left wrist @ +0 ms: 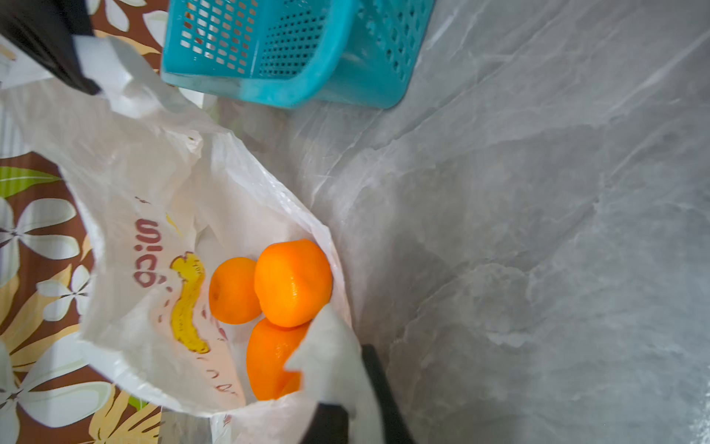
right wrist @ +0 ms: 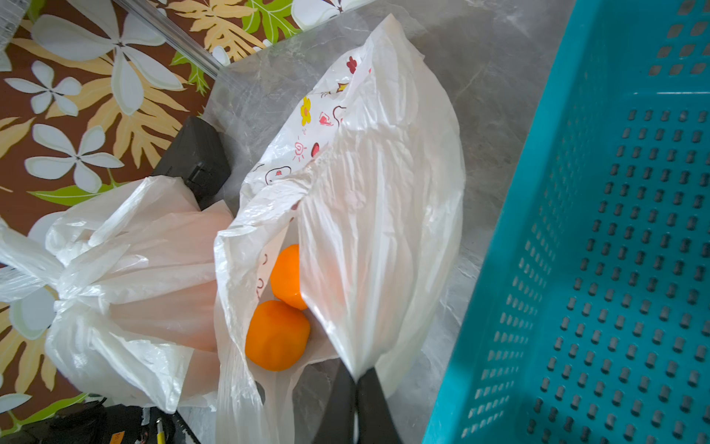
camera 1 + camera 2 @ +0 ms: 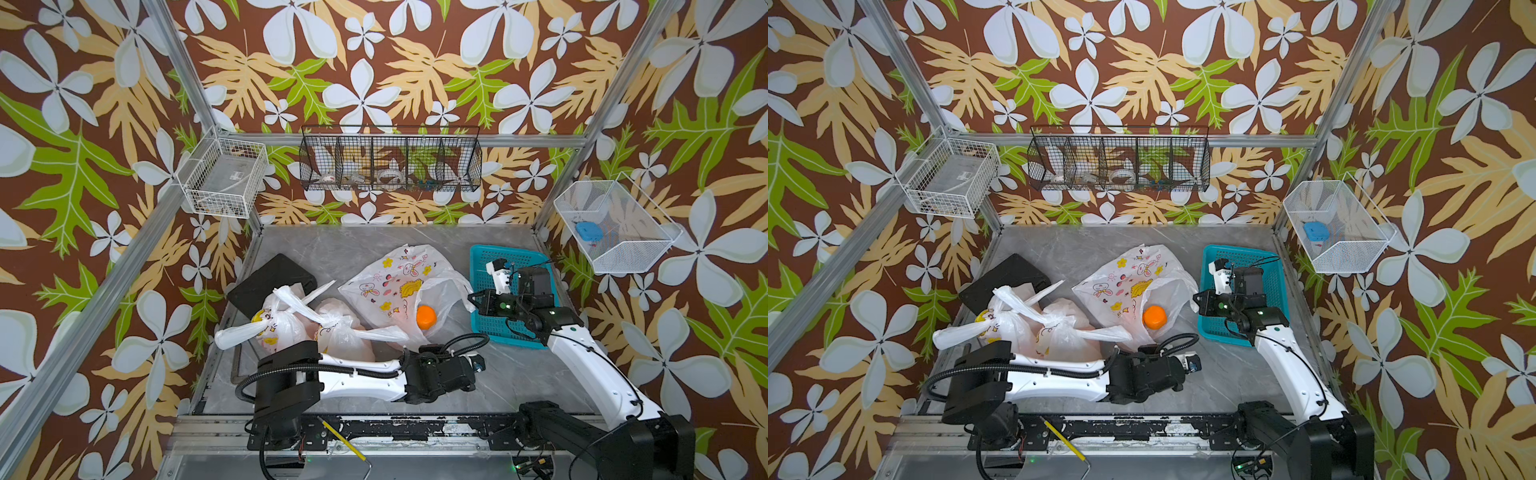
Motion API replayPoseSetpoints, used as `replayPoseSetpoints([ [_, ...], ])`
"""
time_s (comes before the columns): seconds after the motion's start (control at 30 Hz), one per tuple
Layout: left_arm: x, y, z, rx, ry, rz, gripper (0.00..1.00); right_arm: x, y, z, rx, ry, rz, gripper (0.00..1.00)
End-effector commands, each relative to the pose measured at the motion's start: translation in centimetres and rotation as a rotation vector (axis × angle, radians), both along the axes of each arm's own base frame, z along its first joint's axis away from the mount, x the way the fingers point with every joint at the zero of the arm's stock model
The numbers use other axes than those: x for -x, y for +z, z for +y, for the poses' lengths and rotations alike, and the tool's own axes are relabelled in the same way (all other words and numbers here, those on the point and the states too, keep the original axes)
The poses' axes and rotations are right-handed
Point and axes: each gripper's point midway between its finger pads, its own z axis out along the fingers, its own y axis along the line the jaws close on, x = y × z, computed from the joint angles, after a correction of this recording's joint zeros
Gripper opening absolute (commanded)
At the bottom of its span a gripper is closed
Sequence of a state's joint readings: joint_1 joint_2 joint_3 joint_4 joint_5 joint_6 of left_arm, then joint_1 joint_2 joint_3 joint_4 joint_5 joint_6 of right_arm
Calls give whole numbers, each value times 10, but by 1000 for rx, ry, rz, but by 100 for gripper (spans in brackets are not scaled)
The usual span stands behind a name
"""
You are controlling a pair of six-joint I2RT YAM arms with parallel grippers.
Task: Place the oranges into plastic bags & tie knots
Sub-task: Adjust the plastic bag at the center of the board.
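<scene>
An open plastic bag [image 3: 399,286] printed with bunnies lies mid-table in both top views, with an orange [image 3: 426,316] showing in its mouth. The left wrist view shows three oranges [image 1: 292,282] inside this bag [image 1: 146,184]. My left gripper [image 1: 347,378] is shut on a white strip of the bag's near rim. My right gripper [image 2: 357,380] is shut on the bag's opposite edge, beside the basket [image 2: 614,230]; in a top view this gripper [image 3: 473,301] sits at the bag's right side. Two tied bags [image 3: 345,332] with knots [image 3: 332,320] lie to the left.
A teal lattice basket [image 3: 482,257] stands at the right, partly under my right arm. A black flat object [image 3: 272,282] lies at the back left. Wire baskets [image 3: 390,158] hang on the walls. A yellow pencil [image 3: 340,440] rests on the front rail.
</scene>
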State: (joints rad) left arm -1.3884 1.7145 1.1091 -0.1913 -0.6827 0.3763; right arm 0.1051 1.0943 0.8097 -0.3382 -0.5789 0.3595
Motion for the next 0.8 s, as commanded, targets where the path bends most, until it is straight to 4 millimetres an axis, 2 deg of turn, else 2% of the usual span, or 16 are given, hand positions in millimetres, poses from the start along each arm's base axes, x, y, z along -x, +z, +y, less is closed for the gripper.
replayPoseSetpoints([
  [0.0, -7, 34, 2, 90, 21, -76, 0, 4, 20, 7, -38, 37, -31, 0],
  [0.07, -7, 60, 6, 157, 15, -100, 0, 7, 33, 9, -49, 50, -52, 0],
  [0.2, -14, 124, 23, 333, 0, -111, 0, 12, 69, 13, -80, 72, -115, 0],
  [0.27, -21, 159, 38, 427, 2, -120, 0, 13, 90, 14, -92, 75, -152, 0],
  [0.33, -29, 206, 59, 546, 0, -139, 0, 14, 113, 14, -98, 77, -193, 0],
  [0.43, -41, 265, 88, 714, -10, -141, 0, 13, 145, 12, -89, 72, -254, 0],
  [0.53, -53, 307, 112, 813, -21, -149, 0, 9, 173, 10, -87, 58, -309, 0],
  [0.67, -68, 329, 128, 880, -37, -116, 0, 2, 196, 10, -113, 44, -346, 1],
  [0.77, -76, 322, 133, 931, -40, -67, 0, -2, 204, 11, -132, 43, -367, 21],
])
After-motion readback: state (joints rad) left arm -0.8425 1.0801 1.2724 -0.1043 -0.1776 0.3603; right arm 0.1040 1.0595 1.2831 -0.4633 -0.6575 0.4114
